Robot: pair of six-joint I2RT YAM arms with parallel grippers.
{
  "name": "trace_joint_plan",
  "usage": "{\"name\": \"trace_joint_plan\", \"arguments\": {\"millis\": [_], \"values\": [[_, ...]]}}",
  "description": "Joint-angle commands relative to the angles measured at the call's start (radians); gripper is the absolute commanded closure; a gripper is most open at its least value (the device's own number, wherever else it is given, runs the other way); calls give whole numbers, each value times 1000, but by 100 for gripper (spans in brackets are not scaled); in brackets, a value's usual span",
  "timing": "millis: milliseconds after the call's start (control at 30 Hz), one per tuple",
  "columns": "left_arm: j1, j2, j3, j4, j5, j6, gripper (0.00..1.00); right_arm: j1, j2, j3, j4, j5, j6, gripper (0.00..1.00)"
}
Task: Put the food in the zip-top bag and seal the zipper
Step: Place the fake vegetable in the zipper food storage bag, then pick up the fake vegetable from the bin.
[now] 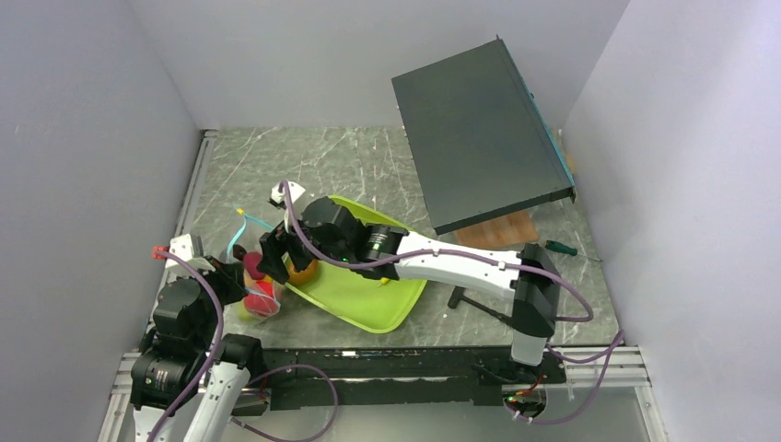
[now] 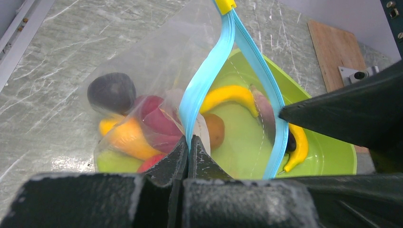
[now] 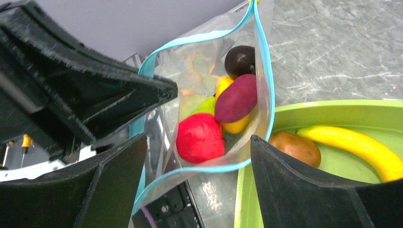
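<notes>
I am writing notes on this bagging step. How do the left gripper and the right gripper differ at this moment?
The left gripper is shut, pinching the zipper of the zip-top bag; the right gripper is open and holds nothing. The left gripper sits at the mouth's edge; the right gripper hangs over the open mouth. Both are black and work at the bag.

"What's around you?"

"Plain pale grey walls (image 1: pixel 83 138) on my left, my right and behind the table, evenly lit, with only soft shadows."

"And below?"

"A grey marbled table (image 1: pixel 276 166) with white veins. A dark flat panel (image 1: pixel 479 133) sits tilted at the far right, a wooden board (image 1: pixel 502 230) under its low edge. A metal rail (image 1: pixel 589 364) runs along the near edge."
</notes>
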Motion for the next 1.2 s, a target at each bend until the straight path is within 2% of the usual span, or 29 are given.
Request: {"name": "trace_joint_plan", "arguments": {"millis": [0,267,433,533,667,800,1167], "values": [[-5,6,4,41,-9,4,100,-4,-154,-60,36,34,-42,20],[-5,3,2,47,-5,6,100,-30,-378,-311,117,232,-88,18],[-4,2,2,45,-5,6,100,-117,-421,-430,154,190,-31,17],[-5,1,1,50,-6,9,100,-151,-375,-458,160,143,7,16],[-5,10,2,47,-7,8,100,-172,-268,-417,156,61,85,16],[-5,15,3,45,-7,8,100,-175,-164,-396,212,-22,137,11],[-5,12,3,44,-11,5,100,-175,133,-254,246,-120,149,7]]}}
